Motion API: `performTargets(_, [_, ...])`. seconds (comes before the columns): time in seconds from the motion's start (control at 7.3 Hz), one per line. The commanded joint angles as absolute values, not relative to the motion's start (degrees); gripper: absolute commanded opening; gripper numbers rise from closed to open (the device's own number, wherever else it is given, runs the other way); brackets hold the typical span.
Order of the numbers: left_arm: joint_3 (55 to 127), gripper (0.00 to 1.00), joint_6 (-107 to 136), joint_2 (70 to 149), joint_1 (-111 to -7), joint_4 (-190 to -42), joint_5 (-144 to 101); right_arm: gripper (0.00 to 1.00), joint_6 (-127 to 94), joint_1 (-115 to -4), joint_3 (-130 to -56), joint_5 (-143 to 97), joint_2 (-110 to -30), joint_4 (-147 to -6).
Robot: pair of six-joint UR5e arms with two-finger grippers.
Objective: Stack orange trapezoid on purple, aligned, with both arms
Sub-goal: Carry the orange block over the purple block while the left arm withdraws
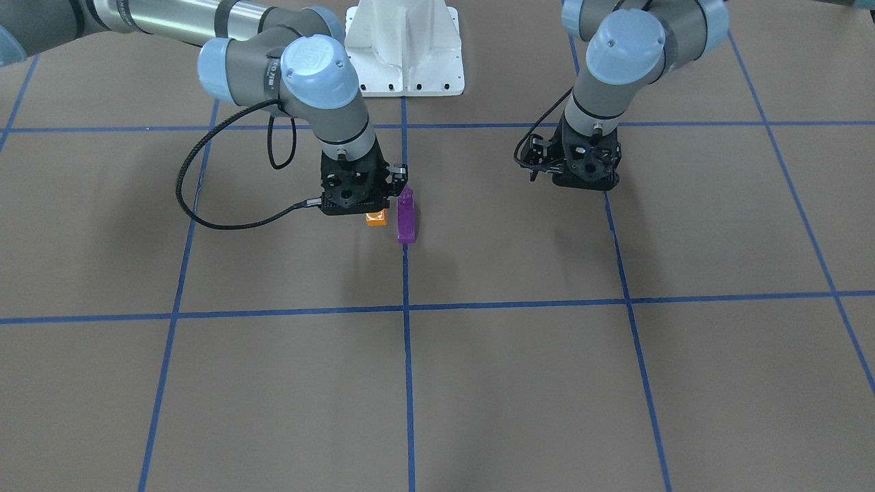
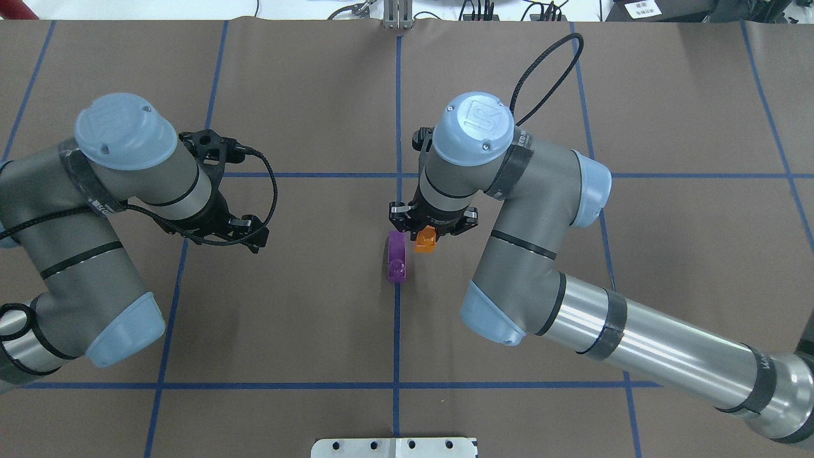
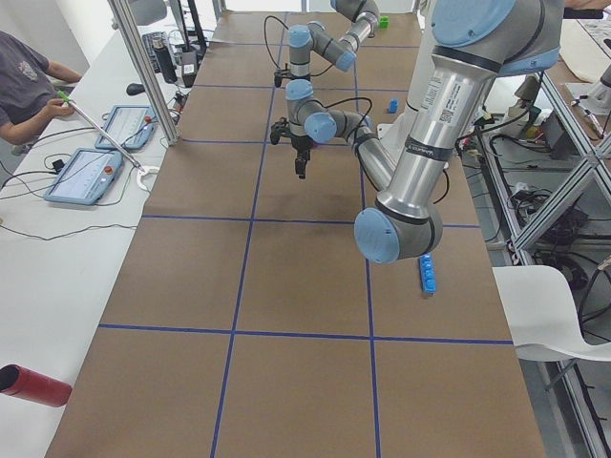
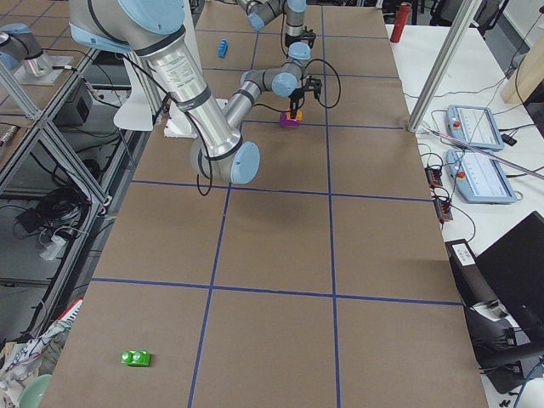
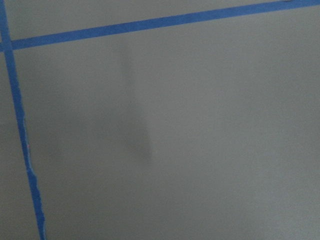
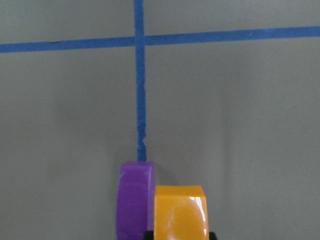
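Note:
My right gripper [image 1: 372,209] is shut on the orange trapezoid [image 1: 377,219] and holds it low over the table, right beside the purple brick [image 1: 406,217]. The purple brick stands on the central blue tape line. From overhead the orange trapezoid [image 2: 425,240] sits just right of the purple brick [image 2: 397,256]. In the right wrist view the orange trapezoid [image 6: 180,210] partly overlaps the purple brick [image 6: 135,200]. My left gripper [image 1: 581,176] points down over bare table, well away from both bricks. Its fingers are hidden, and the left wrist view shows only paper and tape.
The white base pedestal [image 1: 405,48] stands behind the bricks. Blue bricks [image 3: 427,275] lie near the robot base on the left side. A green brick [image 4: 136,358] lies far off at the table's right end. A red cylinder [image 3: 33,385] lies at the left end.

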State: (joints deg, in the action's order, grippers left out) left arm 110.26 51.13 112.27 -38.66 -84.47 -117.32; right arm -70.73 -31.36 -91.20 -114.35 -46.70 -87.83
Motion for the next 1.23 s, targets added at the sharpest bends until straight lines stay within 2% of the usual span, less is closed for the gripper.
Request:
performTargets(0.0, [110.7, 1.0, 51.1, 111.4, -38.7, -84.5, -117.2, 0.0, -72.3, -29.2, -89.3, -112.3, -44.7, -88.0])
performTargets(1.1, [111.1, 1.0, 51.2, 111.1, -38.7, -84.5, -117.2, 0.0, -72.5, -27.3, -89.6, -110.0, -44.0, -90.2])
